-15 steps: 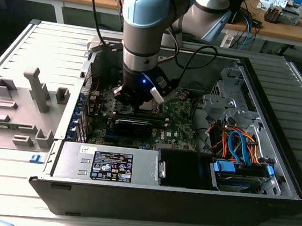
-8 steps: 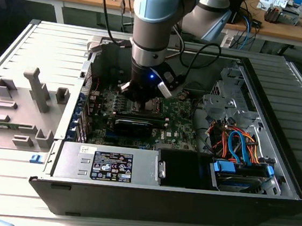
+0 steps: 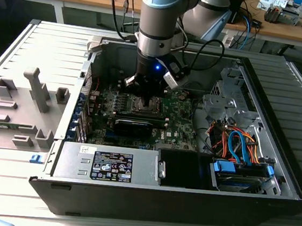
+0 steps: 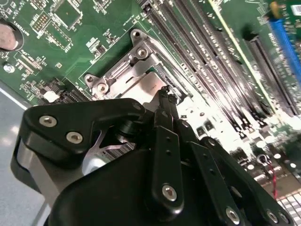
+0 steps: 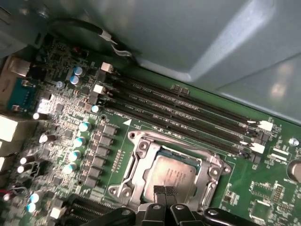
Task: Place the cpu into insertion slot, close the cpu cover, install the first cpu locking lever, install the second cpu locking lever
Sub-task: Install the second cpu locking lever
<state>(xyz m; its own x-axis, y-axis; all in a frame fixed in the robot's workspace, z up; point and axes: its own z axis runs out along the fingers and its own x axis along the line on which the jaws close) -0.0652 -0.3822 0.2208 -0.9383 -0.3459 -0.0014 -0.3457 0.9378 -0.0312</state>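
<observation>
Wood desks [image 3: 289,31], prob. grey bench [image 3: 17,50]

a: how many robot arms [image 3: 161,17]?
b: one, with one gripper [image 5: 164,192] on it.

a: computer cases [image 3: 281,110]?
b: one, lying open, with one green motherboard [image 3: 180,121] inside.

a: chips in the socket?
b: one silvery chip [image 5: 175,175], under one metal cover frame [image 5: 141,162].

a: long black memory slots [image 5: 188,120]?
b: four, side by side, in the first wrist view.

a: small blue-topped capacitors [image 5: 79,141] beside the socket?
b: i count about five in a row, plus a few more farther off; i can't give an exact total.

a: power supply boxes [image 3: 108,163]?
b: one, grey, with two labels.

a: grey holder racks [image 3: 16,107] outside the case?
b: one.
</observation>
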